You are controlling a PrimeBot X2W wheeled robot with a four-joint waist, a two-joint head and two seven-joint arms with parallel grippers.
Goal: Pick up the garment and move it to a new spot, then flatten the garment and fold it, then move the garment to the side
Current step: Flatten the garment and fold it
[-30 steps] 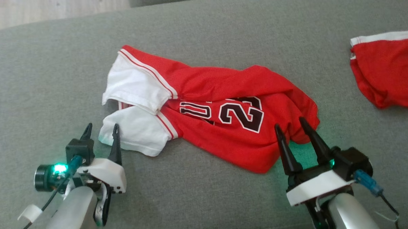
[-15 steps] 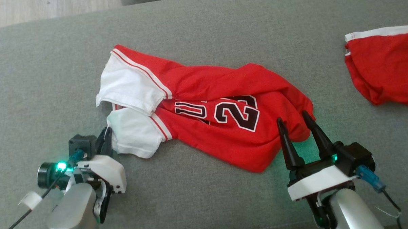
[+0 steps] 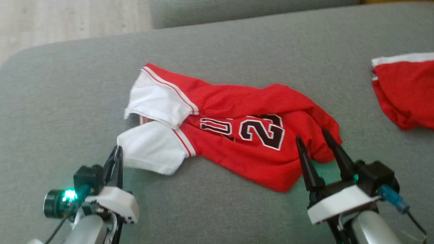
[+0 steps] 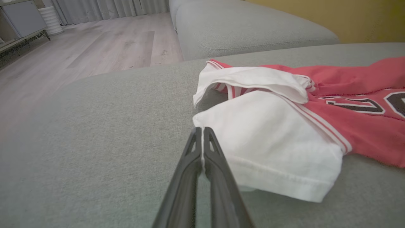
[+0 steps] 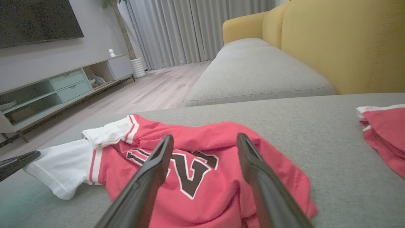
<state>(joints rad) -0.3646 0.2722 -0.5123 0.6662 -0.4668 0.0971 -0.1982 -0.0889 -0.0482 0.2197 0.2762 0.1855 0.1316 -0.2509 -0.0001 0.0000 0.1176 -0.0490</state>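
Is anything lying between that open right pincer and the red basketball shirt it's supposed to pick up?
Nothing visible does. The right pincer hangs with open fingers at the near red edge of the shirt, which lies on the grey cushion. The other red garment lies apart, far to the right.

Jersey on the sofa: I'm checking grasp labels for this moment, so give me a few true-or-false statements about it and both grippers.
1. The left gripper is shut, its tips at the corner of the white sleeve. True.
2. The right gripper is shut on red cloth. False: its jaws stand open at the jersey's edge, gripping nothing.
3. The jersey lies smoothed flat. False: it is crumpled, with one sleeve lapping over the other.
4. A second red garment lies apart from the jersey, to the robot's right. True.
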